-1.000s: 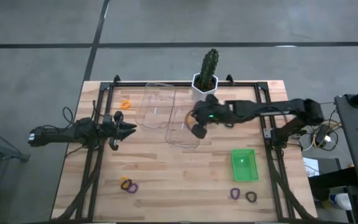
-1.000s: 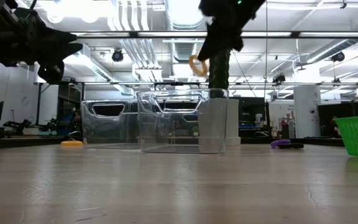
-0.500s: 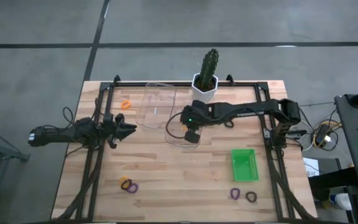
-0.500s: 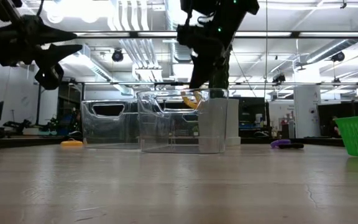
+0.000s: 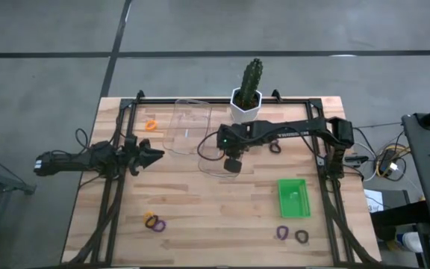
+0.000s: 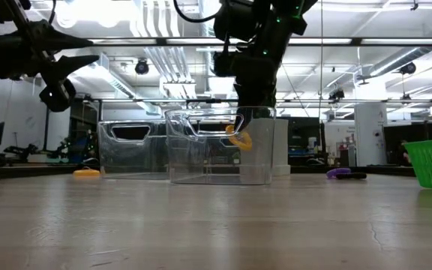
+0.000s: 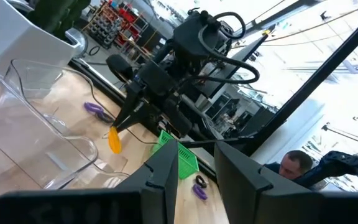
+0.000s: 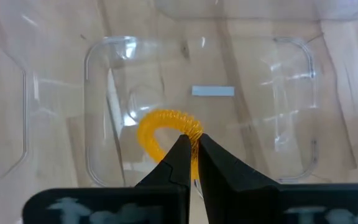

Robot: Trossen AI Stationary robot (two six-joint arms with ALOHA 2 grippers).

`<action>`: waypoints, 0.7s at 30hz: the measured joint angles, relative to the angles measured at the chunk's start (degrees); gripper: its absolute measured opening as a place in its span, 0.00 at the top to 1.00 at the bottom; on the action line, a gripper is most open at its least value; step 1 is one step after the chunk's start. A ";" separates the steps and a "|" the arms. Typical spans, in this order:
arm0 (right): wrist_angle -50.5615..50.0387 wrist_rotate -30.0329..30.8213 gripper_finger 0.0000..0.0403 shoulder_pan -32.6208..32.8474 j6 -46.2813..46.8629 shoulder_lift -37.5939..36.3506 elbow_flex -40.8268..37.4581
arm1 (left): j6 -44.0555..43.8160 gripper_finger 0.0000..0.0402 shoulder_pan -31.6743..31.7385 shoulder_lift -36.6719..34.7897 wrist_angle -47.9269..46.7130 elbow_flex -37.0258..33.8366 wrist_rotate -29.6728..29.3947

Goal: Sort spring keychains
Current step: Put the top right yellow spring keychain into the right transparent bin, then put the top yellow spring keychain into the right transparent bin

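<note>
Orange spring keychain (image 6: 239,139), seen from above only as a hidden speck under the right gripper (image 5: 231,163) over the nearer clear bin (image 5: 216,170), hangs in the low view just inside that bin's rim, held low so it should drop in cleanly. In the right wrist view the fingers pinch the coil above the bin floor; the left gripper (image 5: 155,155) waits to the left, fingers parted and empty, while other keychains (image 5: 154,222) lie unsorted near the front edge

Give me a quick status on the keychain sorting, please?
Right gripper shut on orange keychain, inside the clear bin, above its floor. Left gripper idle beside the bins, holding nothing. Nothing blocking the drop.
</note>
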 joint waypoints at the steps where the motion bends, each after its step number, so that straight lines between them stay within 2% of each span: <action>1: 0.19 0.00 0.97 0.00 -0.38 0.00 0.00 | -0.01 0.75 -0.02 0.00 0.00 0.00 -0.27; 4: 0.30 -0.01 0.93 0.00 -0.59 -0.19 0.00 | 0.00 0.75 -0.02 0.00 0.00 0.00 -3.11; 8: 0.26 0.00 0.84 -0.04 -0.02 -0.38 0.37 | 0.16 0.75 -0.02 0.00 -0.04 0.00 -10.06; 17: -0.21 0.17 0.67 0.00 0.63 -0.42 1.06 | 6.91 0.75 -0.02 -0.02 -0.16 0.06 -25.62; 21: -0.43 0.00 0.65 0.02 3.03 -2.05 2.39 | 12.66 0.75 0.00 0.00 -0.13 0.97 -38.24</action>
